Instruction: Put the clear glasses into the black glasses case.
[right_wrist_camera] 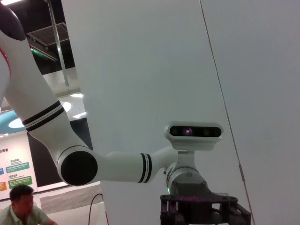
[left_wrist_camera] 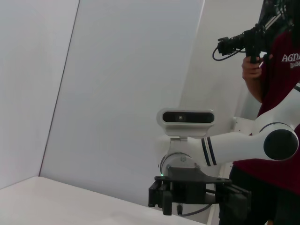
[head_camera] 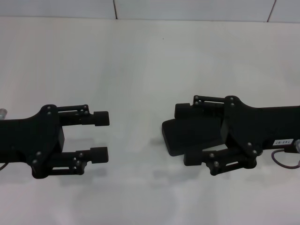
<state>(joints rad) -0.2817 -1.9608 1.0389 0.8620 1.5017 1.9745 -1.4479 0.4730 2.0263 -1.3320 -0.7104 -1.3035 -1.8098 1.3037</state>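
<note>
Gripping the case [head_camera: 190,136], the right gripper [head_camera: 188,135] reaches in over the white table [head_camera: 140,61], one finger on the far edge of the case and one on the near edge. The case is matte black, shut, with rounded corners; its right end is hidden under the gripper's black linkage, so its full length cannot be made out. Well to the left of the case, the left gripper [head_camera: 100,136] hovers with its blocky pads [head_camera: 99,118] spread apart and nothing between them. The glasses cannot be made out anywhere on the table. Past the case, the table meets a pale tiled wall [head_camera: 187,9]. The left wrist view looks back at the right arm [left_wrist_camera: 243,143] and a person in a maroon shirt [left_wrist_camera: 281,93] holding a camera rig [left_wrist_camera: 243,42].
</note>
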